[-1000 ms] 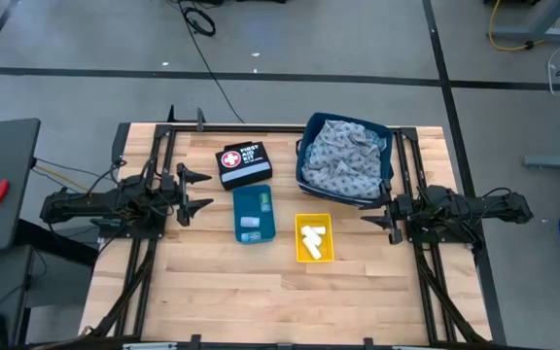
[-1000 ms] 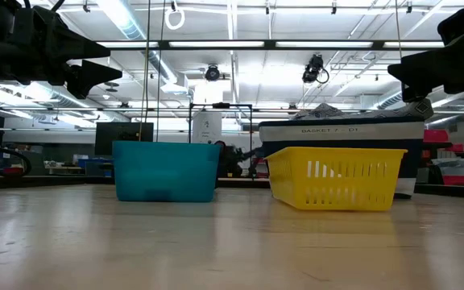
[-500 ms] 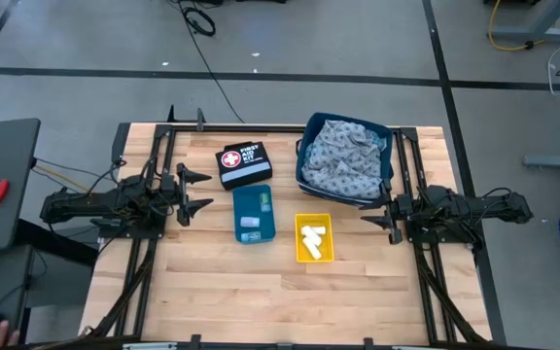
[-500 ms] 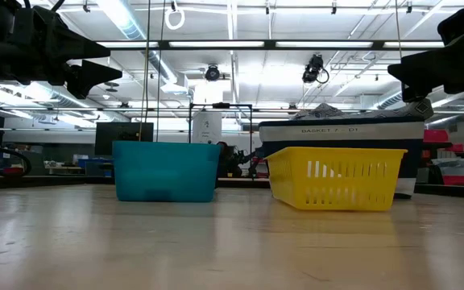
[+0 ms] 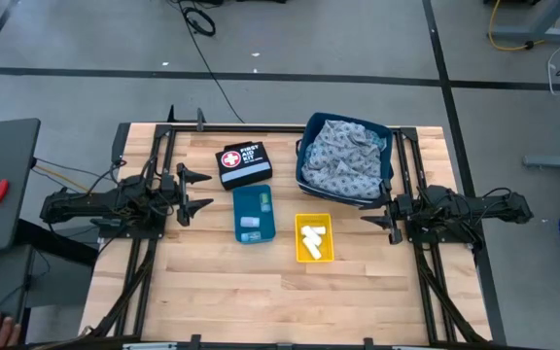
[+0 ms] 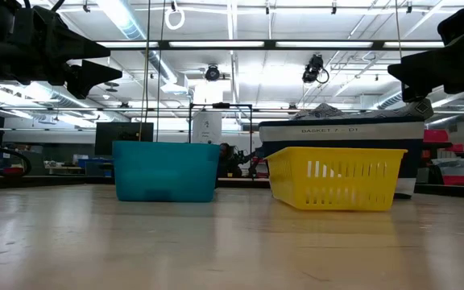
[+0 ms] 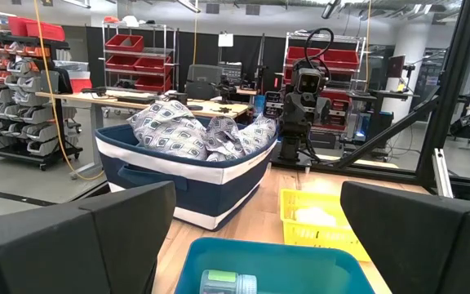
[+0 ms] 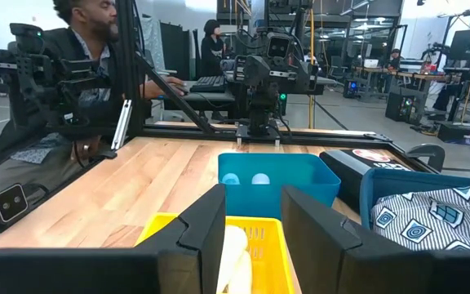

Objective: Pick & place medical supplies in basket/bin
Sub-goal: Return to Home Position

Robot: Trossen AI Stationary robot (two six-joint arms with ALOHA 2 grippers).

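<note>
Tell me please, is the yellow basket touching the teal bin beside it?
Apart. The high view shows a strip of bare wooden table between the yellow basket and the teal bin.

High view: black pouch (image 5: 243, 164) showing "FIRST AID KIT" in white beside red-and-white cross. Low view: navy-and-white basket (image 6: 377, 130) carrying "BASKET" on pale band, characters following it staying too small to read.

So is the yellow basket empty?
No, white rolls lie inside the yellow basket in the high view.
</note>
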